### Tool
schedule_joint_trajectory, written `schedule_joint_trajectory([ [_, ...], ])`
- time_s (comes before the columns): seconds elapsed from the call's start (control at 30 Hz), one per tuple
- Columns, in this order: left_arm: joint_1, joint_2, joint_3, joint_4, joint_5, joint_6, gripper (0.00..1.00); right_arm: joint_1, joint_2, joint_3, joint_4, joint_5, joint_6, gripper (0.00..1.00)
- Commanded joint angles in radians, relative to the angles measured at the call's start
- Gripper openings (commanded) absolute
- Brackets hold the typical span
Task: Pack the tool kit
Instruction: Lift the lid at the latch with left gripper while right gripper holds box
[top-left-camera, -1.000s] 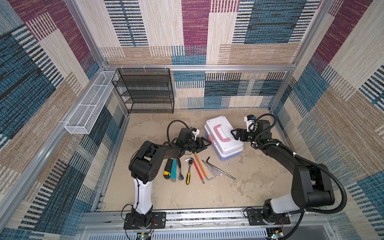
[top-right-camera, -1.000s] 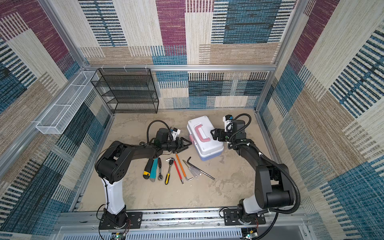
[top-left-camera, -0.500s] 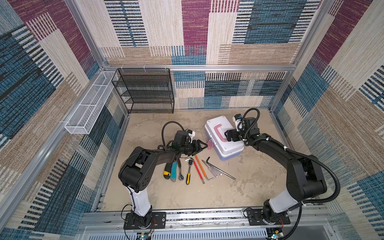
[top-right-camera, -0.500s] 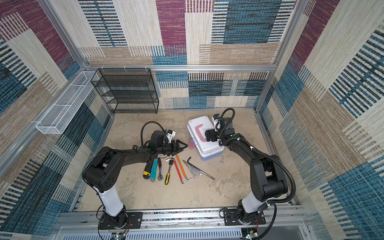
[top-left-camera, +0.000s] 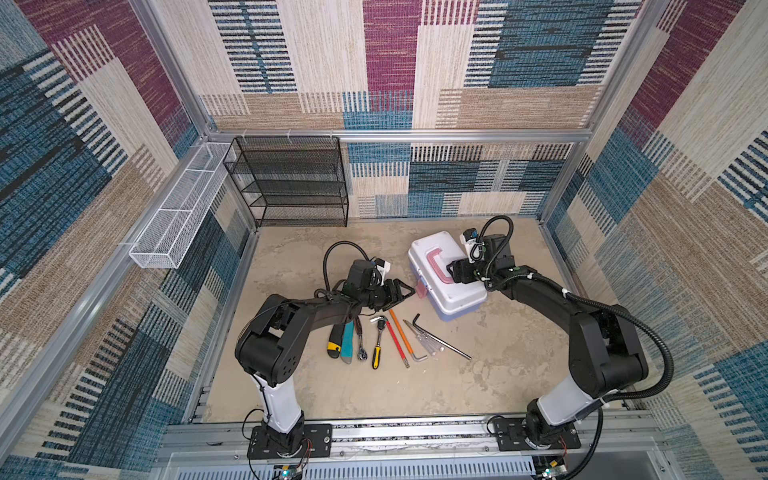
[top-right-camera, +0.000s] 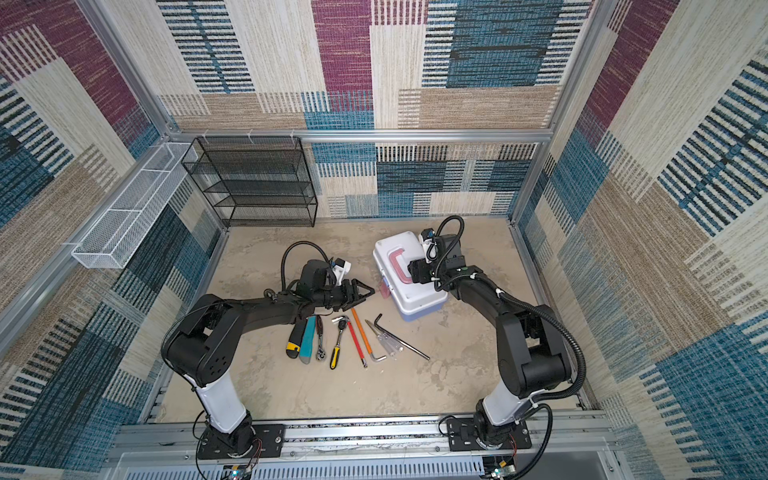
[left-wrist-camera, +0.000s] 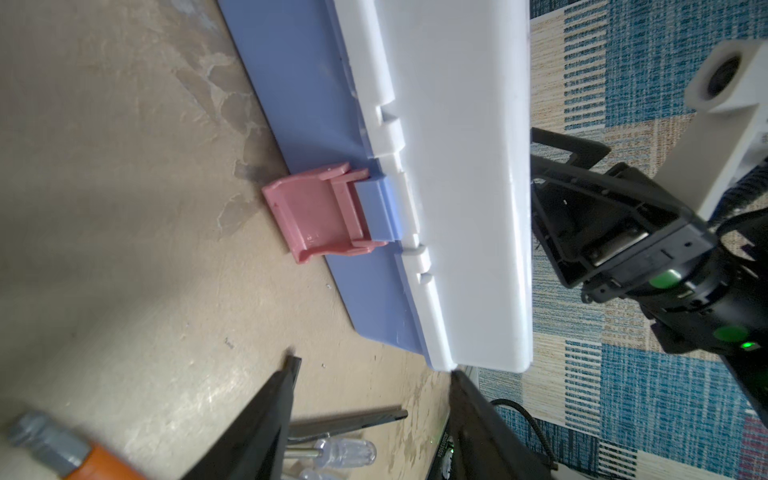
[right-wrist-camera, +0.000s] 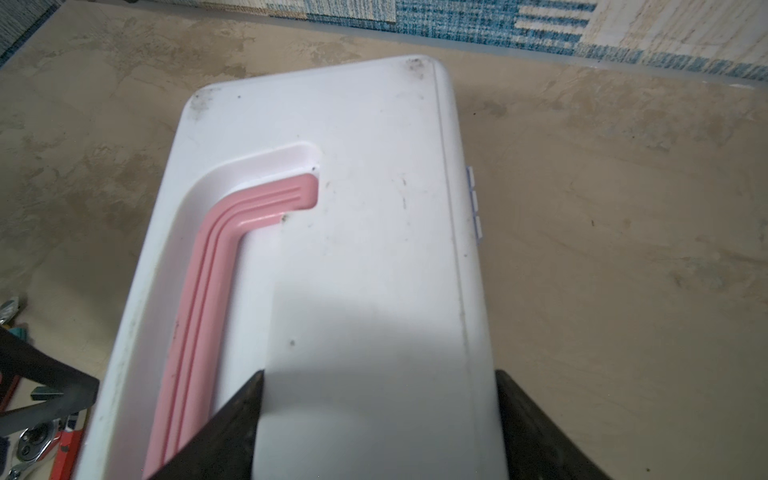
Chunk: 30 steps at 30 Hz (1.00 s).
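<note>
In both top views the white-lidded, blue-based plastic tool kit (top-left-camera: 461, 297) sits closed just right of the middle of the tan floor (top-left-camera: 478, 374). The right gripper (top-left-camera: 451, 270) is spread over its lid, and the left gripper (top-left-camera: 405, 294) is spread just short of the pink plastic latch (top-left-camera: 420, 288); a hard push could skid the box. The left wrist view shows the latch (left-wrist-camera: 320, 216) jutting out, apparently undone, so the fingers could slip past it. The right wrist view shows jaws wide astride the lid beside the pink handle (right-wrist-camera: 199, 299); pressing down would likely pin it shut.

Overhead pair; wrist close-ups of toolbox (top-left-camera: 455, 299)
</note>
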<state>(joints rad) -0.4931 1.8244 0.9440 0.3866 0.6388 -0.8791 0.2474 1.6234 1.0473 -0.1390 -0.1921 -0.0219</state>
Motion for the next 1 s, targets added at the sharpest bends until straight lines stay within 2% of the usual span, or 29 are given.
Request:
schedule_joint_trajectory([
  [0.0, -0.001, 0.009, 0.019, 0.050, 0.034, 0.003, 0.63, -0.003, 0.004, -0.020, -0.031, -0.091, 0.073, 0.74],
  [0.2, -0.003, 0.009, 0.039, 0.054, 0.049, -0.004, 0.63, -0.038, -0.012, -0.045, 0.031, -0.196, 0.157, 0.71],
  [0.6, -0.031, 0.030, 0.119, 0.126, 0.073, -0.075, 0.62, -0.080, -0.028, -0.090, 0.172, -0.395, 0.322, 0.71],
  [0.97, -0.037, 0.064, 0.148, 0.264, 0.086, -0.164, 0.58, -0.091, -0.017, -0.114, 0.267, -0.453, 0.433, 0.72],
])
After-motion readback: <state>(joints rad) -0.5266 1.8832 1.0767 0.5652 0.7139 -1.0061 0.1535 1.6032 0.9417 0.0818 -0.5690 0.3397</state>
